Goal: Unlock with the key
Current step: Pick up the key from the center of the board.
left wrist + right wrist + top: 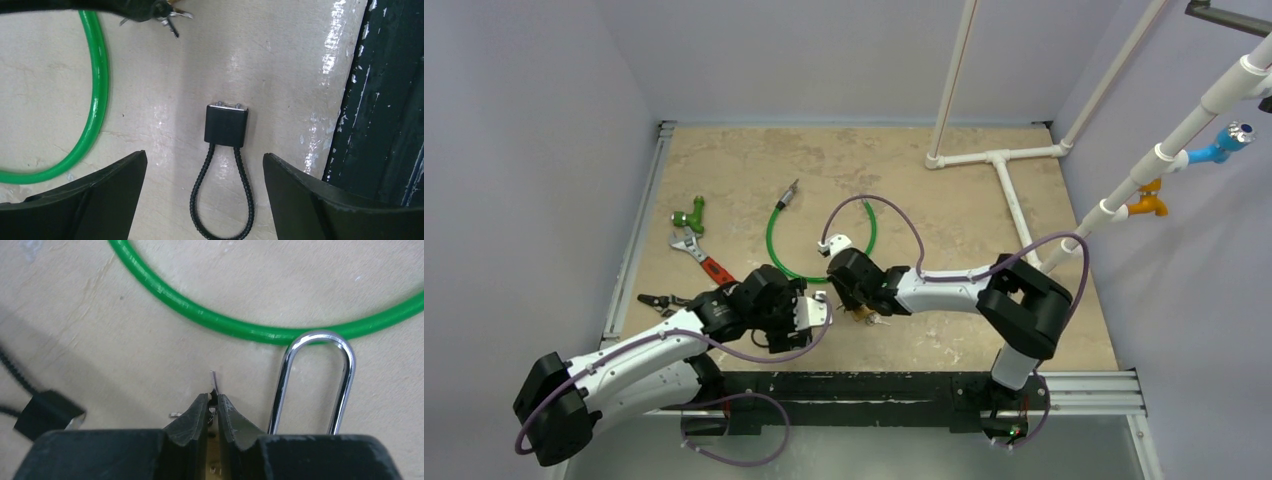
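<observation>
One key (214, 382) clamped in right tool (213, 402), pointing straight ahead, left tool (205, 155) spread wide

The left arm (639, 368) and the right arm (939, 290) are white shells between bulky black joints; a loose purple cable (879, 203) loops along each; the left tool (205, 155) and the right tool (213, 399) have matte black wedge-shaped fingers (100, 195); the bases (1004, 412) are black.

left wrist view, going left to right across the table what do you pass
green hose → keys at the top edge → black cable lock → dark rail along the table edge
</observation>
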You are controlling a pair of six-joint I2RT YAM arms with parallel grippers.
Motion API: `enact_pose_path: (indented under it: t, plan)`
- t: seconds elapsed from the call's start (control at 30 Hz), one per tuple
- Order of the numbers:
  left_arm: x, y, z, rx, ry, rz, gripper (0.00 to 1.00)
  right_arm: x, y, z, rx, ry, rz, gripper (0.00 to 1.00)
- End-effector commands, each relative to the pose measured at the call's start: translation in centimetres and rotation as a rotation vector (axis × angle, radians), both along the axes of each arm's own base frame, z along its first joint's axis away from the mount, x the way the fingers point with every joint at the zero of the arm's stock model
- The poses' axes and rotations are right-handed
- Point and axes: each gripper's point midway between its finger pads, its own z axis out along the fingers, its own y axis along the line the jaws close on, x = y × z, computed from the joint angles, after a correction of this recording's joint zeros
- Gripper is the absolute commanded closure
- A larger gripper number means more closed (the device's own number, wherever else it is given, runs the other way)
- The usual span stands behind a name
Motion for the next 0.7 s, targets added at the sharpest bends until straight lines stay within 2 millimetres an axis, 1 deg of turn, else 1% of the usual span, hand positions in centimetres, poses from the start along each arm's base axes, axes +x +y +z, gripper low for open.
enact_pose_path:
  t: [0.0, 0.07, 0.2, 0.23, 0.3, 0.43, 0.5, 0.57, 0.67]
  plan:
    - [1.2, -1.0, 3.8, -0.105, -0.013, 0.036, 0.09, -2.5, 0.7, 2.1, 0.130, 0.040, 0.089, 1.00]
    - [1.6, -0.9, 5.0, -0.116, -0.027, 0.040, 0.08, -2.9, 1.4, 4.4, 0.217, 0.028, 0.138, 1.00]
    - [2.3, -0.5, 6.6, -0.106, -0.095, -0.016, 0.08, -3.7, 1.9, 7.6, 0.347, 0.079, 0.230, 1.00]
    - [2.6, -0.5, 7.0, -0.111, -0.122, -0.032, 0.08, -4.4, 2.2, 8.5, 0.387, 0.108, 0.274, 1.00]
    - [3.1, -0.6, 8.0, -0.128, -0.178, -0.073, 0.08, -4.9, 2.2, 10.0, 0.451, 0.140, 0.325, 1.00]
    - [4.0, -1.5, 9.8, -0.184, -0.269, -0.151, 0.11, -5.1, 1.5, 12.3, 0.551, 0.156, 0.339, 1.00]
    - [4.3, -2.1, 11.5, -0.238, -0.295, -0.156, 0.16, -5.8, 1.5, 13.4, 0.588, 0.164, 0.371, 1.00]
    - [4.6, -2.5, 13.6, -0.292, -0.328, -0.173, 0.19, -6.5, 1.7, 14.9, 0.624, 0.173, 0.419, 1.00]
    - [4.8, -2.9, 16.0, -0.314, -0.452, -0.264, 0.23, -7.3, 2.0, 16.4, 0.653, 0.192, 0.471, 1.00]
